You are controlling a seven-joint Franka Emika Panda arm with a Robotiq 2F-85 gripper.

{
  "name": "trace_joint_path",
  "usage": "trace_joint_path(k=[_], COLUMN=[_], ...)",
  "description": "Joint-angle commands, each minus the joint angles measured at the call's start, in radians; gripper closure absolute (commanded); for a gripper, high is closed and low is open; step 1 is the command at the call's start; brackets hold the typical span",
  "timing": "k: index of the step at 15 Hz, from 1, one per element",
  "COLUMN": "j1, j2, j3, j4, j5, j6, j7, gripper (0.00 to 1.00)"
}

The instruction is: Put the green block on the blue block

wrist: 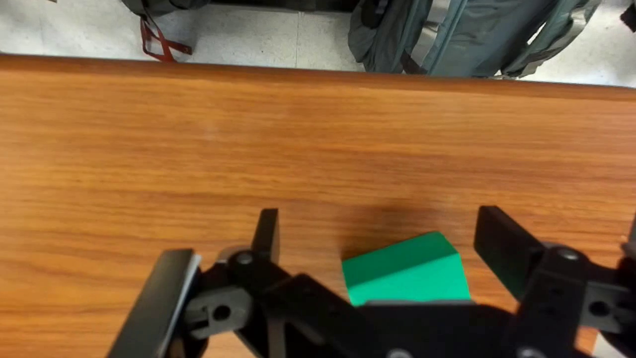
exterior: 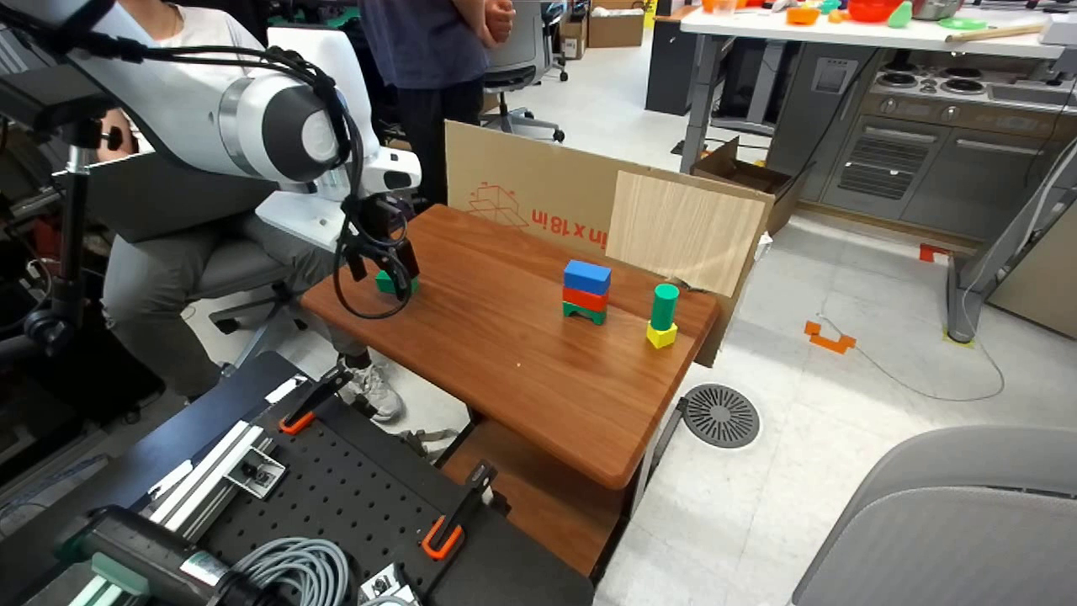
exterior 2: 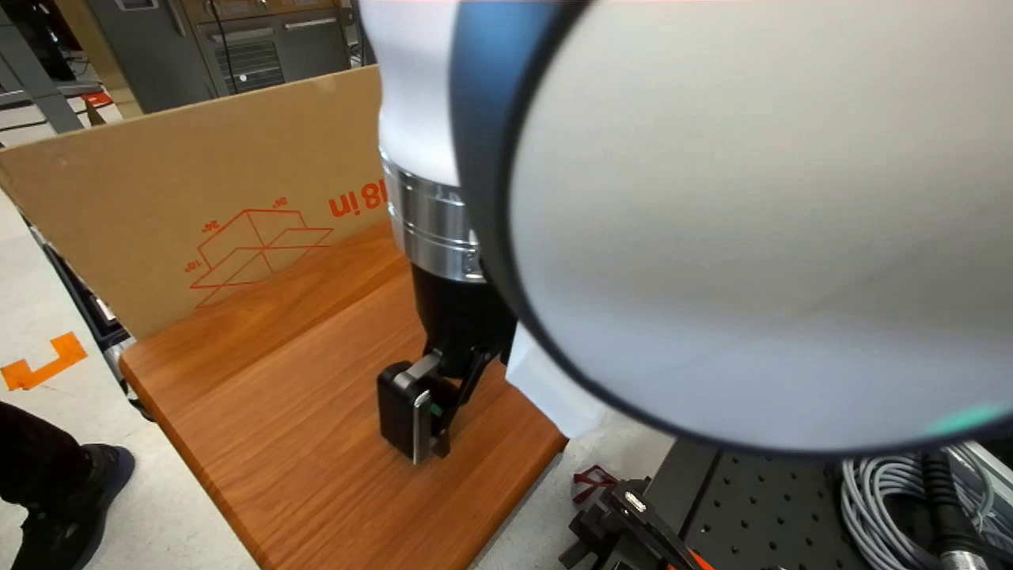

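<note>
Brown rectangular wooden table (exterior: 505, 362): smooth, light sheen, grain visible. Tan cardboard sheet (exterior 2: 174, 182): matt, paper-like, printed in red. Pale rectangular wood-grain panel (exterior: 681, 227): smooth. Small low green block (wrist: 412, 283): smooth, flat-coloured, matt faces; wood or plastic, can't tell. Small bright blue block (exterior: 587, 276) and small red block (exterior: 585, 299): same plain smooth look, material unclear. White robot arm (exterior: 189, 118): smooth, plastic-looking shell; its silver ring (exterior 2: 427, 214) is shiny metal. Black gripper (wrist: 381, 234): mostly matt, metal screw heads (wrist: 568, 254), bright metal strip (exterior 2: 422, 431). Black perforated board (exterior: 336, 488): matt. Coiled grey cable (exterior: 299, 564): smooth, plastic-looking jacket. Pale floor (exterior: 799, 421): smooth, glossy reflections.
</note>
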Motion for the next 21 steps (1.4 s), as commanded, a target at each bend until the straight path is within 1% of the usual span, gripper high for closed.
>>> trace_joint_path(k=[1, 4, 7, 9, 13, 17, 18, 19, 21], j1=[0.054, 0.083, 0.118, 0.13, 0.146, 0.152, 0.151, 0.153, 0.152], j2=[0.051, 0.074, 0.103, 0.126, 0.166, 0.201, 0.21, 0.218, 0.225], j3=[-0.024, -0.036, -0.069, -0.082, -0.098, -0.094, -0.092, -0.094, -0.097], j4=[0.094, 0.138, 0.181, 0.208, 0.249, 0.287, 0.294, 0.3, 0.308], j5=[-0.056, -0.1, -0.164, -0.184, -0.201, -0.191, -0.186, -0.19, -0.192], j6=[-0.049, -0.065, -0.082, -0.099, -0.125, -0.152, -0.159, -0.165, -0.18], j7=[0.015, 0.022, 0.053, 0.063, 0.067, 0.055, 0.05, 0.049, 0.047], gripper=[0.0, 0.0, 0.0, 0.0, 0.0, 0.0, 0.25, 0.26, 0.42])
